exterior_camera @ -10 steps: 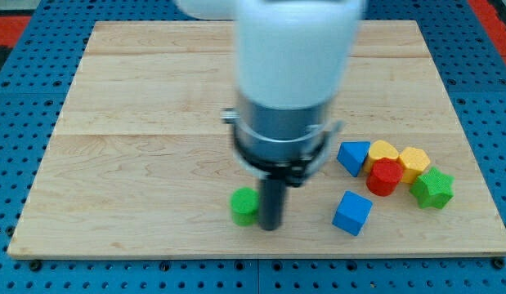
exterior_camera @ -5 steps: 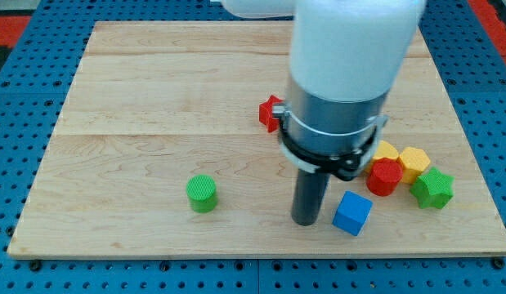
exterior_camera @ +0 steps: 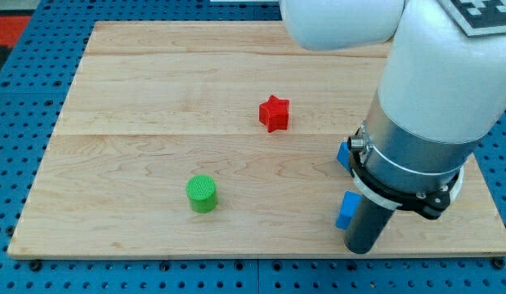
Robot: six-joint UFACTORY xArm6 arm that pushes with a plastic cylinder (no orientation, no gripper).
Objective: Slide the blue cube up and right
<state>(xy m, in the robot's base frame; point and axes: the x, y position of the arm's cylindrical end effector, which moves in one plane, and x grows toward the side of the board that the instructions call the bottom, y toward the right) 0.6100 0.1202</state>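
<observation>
The blue cube (exterior_camera: 346, 210) lies near the board's bottom right; only its left edge shows, the rest is hidden behind the rod. My tip (exterior_camera: 360, 249) rests on the board just below and right of that visible edge, touching or nearly touching the cube. The arm's white and grey body covers the right side of the board.
A red star (exterior_camera: 274, 113) lies at the board's centre, up and left of the cube. A green cylinder (exterior_camera: 202, 193) stands at the lower left of centre. A sliver of another blue block (exterior_camera: 343, 153) shows beside the arm. The wooden board's bottom edge (exterior_camera: 236, 251) runs close under my tip.
My tip has moved right along the bottom, from beside the green cylinder to the blue cube's lower right. The green cylinder shifted left early on. The arm now hides the right-hand cluster.
</observation>
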